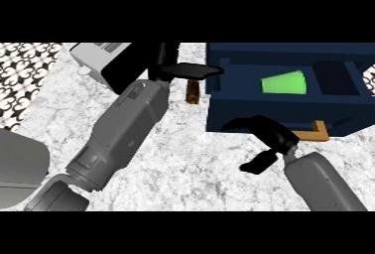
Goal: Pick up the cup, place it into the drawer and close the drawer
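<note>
The left hand (187,70) is reaching flat toward the drawer (287,106), half hiding a brown bottle (193,92) beside it, while the right hand (265,135) is curling empty against the drawer's front, the green cup (285,82) lying inside.

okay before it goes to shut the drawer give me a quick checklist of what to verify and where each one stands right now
1. Green cup lies inside the navy drawer: ok.
2. Cup free of both hands: ok.
3. Drawer open, not yet closed: ok for this step.
4. Right hand at the drawer's front, near the orange handle: ok; contact cannot tell.
5. Left hand clear of the drawer's side: cannot tell.
6. Brown object out of the closing path: cannot tell.
</note>
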